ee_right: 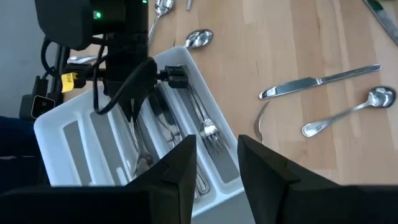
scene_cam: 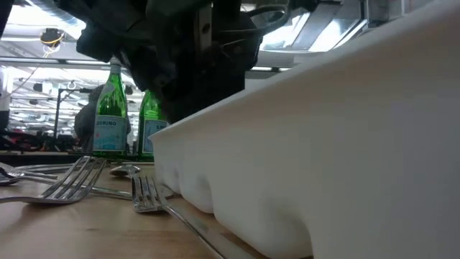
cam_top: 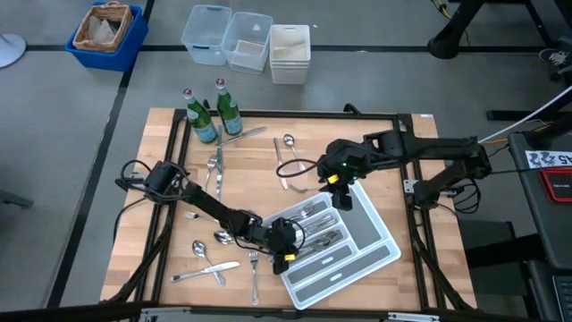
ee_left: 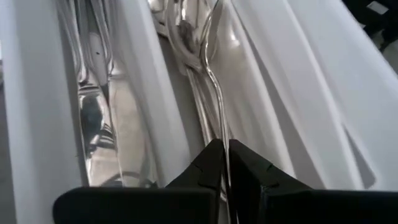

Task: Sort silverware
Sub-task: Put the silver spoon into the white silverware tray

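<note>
Light: bright, even, from overhead.
Shadows: soft, short.
Glare: streaks on silverware (ee_left: 205,68); ceiling lights blown out in low view.
Blur: tray (scene_cam: 345,144) wall soft, close to low camera.

White divided tray (cam_top: 380,246) on a pale wood-grain worktop (cam_top: 259,170), and inside it shiny silver silverware (cam_top: 315,215). More silver pieces gleam on the wood beside the tray. Beyond the tray, two green glass bottles (cam_top: 213,112) with pale labels. Both arms are black; the left claw (ee_left: 224,163) is black too, the right claw (ee_right: 214,158) likewise. A blue bin (cam_top: 107,36) sits on the grey floor (cam_top: 54,134).
</note>
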Robot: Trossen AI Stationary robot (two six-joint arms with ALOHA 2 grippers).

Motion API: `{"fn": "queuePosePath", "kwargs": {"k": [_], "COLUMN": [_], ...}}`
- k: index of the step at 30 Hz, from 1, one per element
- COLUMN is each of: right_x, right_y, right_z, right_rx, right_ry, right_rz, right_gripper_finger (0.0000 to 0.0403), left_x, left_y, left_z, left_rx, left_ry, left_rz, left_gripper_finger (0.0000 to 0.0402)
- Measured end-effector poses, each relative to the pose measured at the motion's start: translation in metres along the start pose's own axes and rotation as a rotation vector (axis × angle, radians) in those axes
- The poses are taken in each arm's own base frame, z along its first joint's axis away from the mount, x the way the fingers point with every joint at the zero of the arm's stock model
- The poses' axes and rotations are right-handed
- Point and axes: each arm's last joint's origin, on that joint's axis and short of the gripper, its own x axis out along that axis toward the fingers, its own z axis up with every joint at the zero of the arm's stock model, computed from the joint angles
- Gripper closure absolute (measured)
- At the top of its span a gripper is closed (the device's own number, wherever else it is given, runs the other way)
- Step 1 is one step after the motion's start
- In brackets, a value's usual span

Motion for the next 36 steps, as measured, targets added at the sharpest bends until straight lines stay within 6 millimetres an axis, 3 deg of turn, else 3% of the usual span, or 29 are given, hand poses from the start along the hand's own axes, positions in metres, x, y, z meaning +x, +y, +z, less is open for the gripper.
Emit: {"fn": "queuePosePath", "kwargs": {"k": [13, 21, 31, 36], "right_x": [0.029, 0.034, 0.034, 0.034], "right_y": [-0.002, -0.002, -0.002, -0.002], "right_z": [0.004, 0.005, 0.005, 0.005], "right_rx": [0.006, 0.007, 0.007, 0.011], "right_ry": [0.074, 0.089, 0.088, 0.087], "right_rz": [0.000, 0.006, 0.007, 0.000], "right_gripper_finger": [0.0283, 0.0283, 0.0283, 0.0283], "left_x": [0.001, 0.001, 0.002, -0.006], "left_y": [0.003, 0.004, 0.008, 0.010], "left_z": [0.000, 0.000, 0.007, 0.020], "left_rx": [-0.050, -0.101, -0.153, -0.176], "left_ry": [0.072, 0.080, 0.044, 0.037], "left_rz": [-0.068, -0.070, -0.092, -0.143], "left_gripper_finger": [0.0384, 0.0381, 0.0293, 0.0273]}}
